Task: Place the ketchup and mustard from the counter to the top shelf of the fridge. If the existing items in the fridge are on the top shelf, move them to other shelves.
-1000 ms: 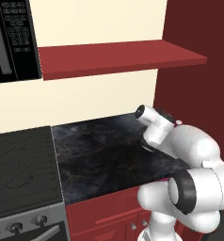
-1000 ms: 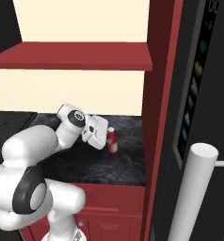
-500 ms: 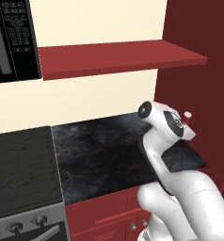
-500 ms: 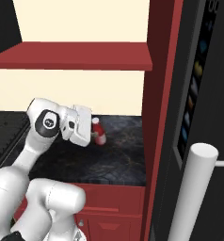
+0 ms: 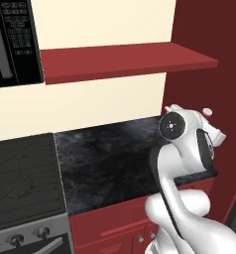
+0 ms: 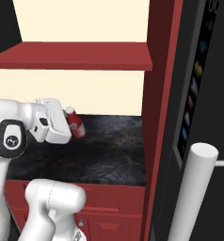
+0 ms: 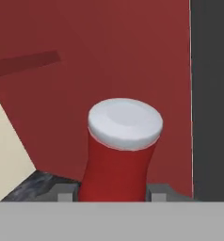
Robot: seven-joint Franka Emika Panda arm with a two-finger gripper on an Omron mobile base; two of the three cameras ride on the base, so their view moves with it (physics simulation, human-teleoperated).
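Note:
The ketchup, a red bottle with a white cap, hangs tilted above the dark counter, and my gripper is shut on it. In the hand view the ketchup stands between my gripper's two tips, cap towards the camera, with a red panel behind it. The mustard is out of view. The fridge's dark door with its pale handle stands at the right; its shelves are hidden.
A tall red side panel separates the counter from the fridge. A red wall shelf hangs over the counter. The stove and the microwave are at the left.
The arm has swung up and folded back. It has carried the ketchup up and to the left in the right base view, away from the red side panel.

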